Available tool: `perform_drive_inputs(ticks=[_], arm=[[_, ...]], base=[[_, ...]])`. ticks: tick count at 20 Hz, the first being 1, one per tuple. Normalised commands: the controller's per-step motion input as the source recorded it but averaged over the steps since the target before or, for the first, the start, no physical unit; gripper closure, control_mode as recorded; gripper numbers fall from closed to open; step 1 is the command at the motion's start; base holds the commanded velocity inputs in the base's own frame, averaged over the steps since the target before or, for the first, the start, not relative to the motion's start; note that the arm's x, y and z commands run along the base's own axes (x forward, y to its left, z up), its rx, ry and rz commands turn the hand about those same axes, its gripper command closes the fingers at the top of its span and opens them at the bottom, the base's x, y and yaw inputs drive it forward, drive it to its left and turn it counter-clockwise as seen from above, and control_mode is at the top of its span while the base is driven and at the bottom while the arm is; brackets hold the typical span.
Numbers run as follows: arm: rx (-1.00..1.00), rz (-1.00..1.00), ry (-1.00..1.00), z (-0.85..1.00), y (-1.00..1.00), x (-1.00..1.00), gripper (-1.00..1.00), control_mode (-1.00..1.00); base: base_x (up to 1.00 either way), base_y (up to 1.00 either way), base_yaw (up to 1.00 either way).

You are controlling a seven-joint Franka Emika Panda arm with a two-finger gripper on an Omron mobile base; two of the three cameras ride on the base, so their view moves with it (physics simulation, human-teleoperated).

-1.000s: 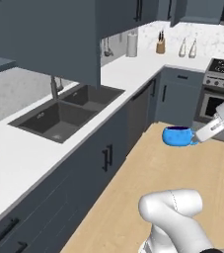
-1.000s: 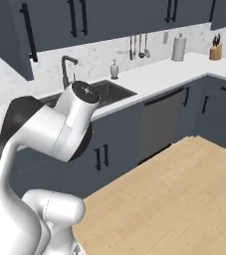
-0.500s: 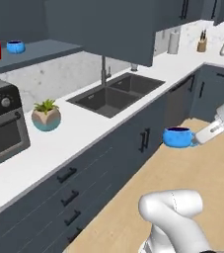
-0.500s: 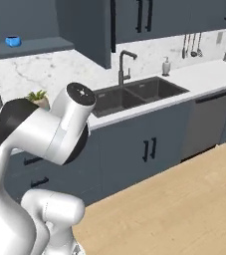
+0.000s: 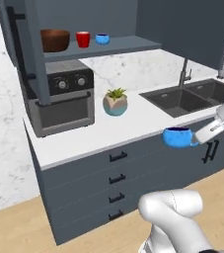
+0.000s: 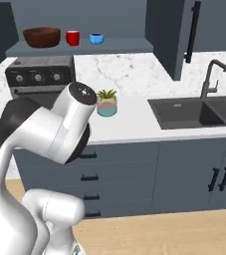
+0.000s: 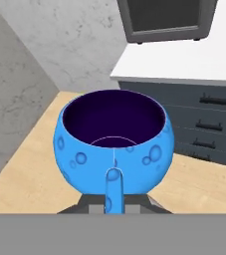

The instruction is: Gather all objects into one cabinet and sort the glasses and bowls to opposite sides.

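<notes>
Beside toaster oven (image 5: 64, 101): potted plant (image 5: 115, 101)

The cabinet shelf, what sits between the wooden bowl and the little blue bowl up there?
The red cup stands between the wooden bowl and the small blue bowl on the cabinet shelf, apart from both, in both base views.

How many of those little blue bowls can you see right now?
2. One blue bowl is gripped by its handle by the end effector, out in front of the counter. The other small blue bowl sits on the open cabinet shelf, right of the red cup. Others may be hidden.
</notes>
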Motion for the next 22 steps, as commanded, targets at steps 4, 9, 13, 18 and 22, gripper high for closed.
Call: perform_drive_inputs(ticks=[4, 9, 13, 18, 22], arm=[[0.00, 0.00, 0.00, 0.00, 0.00, 0.00, 1.00, 1.00], [0.00, 0.00, 0.00, 0.00, 0.00, 0.00, 1.00, 1.00], [0.00, 0.00, 0.00, 0.00, 0.00, 0.00, 1.00, 1.00], [0.00, 0.00, 0.00, 0.00, 0.00, 0.00, 1.00, 1.00], [0.00, 0.00, 0.00, 0.00, 0.00, 0.00, 1.00, 1.00]], base=[[-0.38, 0.03, 0.18], [-0.09, 0.03, -0.05], [0.27, 0.08, -0.22], [0.56, 0.50, -0.33], [0.61, 0.70, -0.29]])
